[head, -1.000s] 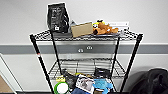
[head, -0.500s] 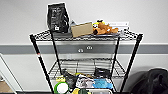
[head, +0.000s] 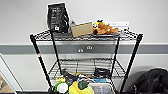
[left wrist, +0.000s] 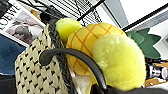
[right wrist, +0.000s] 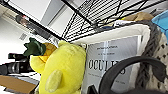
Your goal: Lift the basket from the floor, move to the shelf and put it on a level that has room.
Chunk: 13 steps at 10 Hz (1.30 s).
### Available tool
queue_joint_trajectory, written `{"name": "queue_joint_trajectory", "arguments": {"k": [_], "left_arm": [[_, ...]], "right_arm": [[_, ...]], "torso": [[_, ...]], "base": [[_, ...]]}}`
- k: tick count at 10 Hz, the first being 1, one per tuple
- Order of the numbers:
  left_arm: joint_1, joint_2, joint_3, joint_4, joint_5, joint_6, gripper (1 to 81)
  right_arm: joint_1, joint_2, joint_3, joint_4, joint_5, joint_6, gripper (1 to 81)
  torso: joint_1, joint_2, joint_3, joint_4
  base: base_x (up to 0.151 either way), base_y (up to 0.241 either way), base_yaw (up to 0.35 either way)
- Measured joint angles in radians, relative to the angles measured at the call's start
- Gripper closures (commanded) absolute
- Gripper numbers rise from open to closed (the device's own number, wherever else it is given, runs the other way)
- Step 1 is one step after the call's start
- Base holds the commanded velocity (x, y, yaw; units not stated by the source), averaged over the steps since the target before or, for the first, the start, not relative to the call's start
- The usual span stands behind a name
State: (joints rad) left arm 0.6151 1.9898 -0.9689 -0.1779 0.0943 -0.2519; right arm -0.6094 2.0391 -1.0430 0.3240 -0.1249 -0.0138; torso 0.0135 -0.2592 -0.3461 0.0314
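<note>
The basket (head: 100, 88), beige woven with a pale lining, hangs at the bottom of the head view, close in front of the shelf (head: 85, 37). Its speckled weave (left wrist: 35, 72) and one dark handle (left wrist: 75, 53) show in the left wrist view, where the handle runs down into my left gripper (left wrist: 102, 90). The other handle (right wrist: 130, 62) arches into my right gripper (right wrist: 100, 90). Both grippers are shut on the handles. The basket holds yellow plush fruit (left wrist: 117, 60) and a printed card (right wrist: 110, 62). The level (head: 82, 66), second from the top, is mostly bare wire.
The top tier carries a black bag (head: 58, 17), a cardboard box (head: 82, 29) and an orange plush toy (head: 103, 28). A dark item (head: 102, 72) lies at the right of the second tier. A black backpack (head: 155, 81) sits right of the rack, against the wall.
</note>
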Motion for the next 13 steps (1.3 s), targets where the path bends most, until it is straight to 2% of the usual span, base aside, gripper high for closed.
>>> {"name": "queue_joint_trajectory", "arguments": {"k": [5, 10, 13], "left_arm": [[-0.148, -0.071, 0.093, -0.001, 0.027, -0.092, 81.1], [-0.295, -0.095, 0.119, -0.006, 0.067, -0.177, 81.1], [-0.359, -0.090, 0.113, -0.019, 0.096, -0.220, 81.1]], "right_arm": [[0.116, -0.050, 0.087, 0.073, -0.033, 0.004, 81.1], [0.261, -0.075, 0.123, 0.154, -0.080, 0.005, 81.1], [0.341, -0.062, 0.114, 0.178, -0.127, 0.035, 81.1]], "torso": [[0.000, 0.000, 0.000, 0.000], [0.000, 0.000, 0.000, 0.000], [0.000, 0.000, 0.000, 0.000]], "base": [[0.000, 0.000, 0.000], [0.000, 0.000, 0.000], [0.000, 0.000, 0.000]]}}
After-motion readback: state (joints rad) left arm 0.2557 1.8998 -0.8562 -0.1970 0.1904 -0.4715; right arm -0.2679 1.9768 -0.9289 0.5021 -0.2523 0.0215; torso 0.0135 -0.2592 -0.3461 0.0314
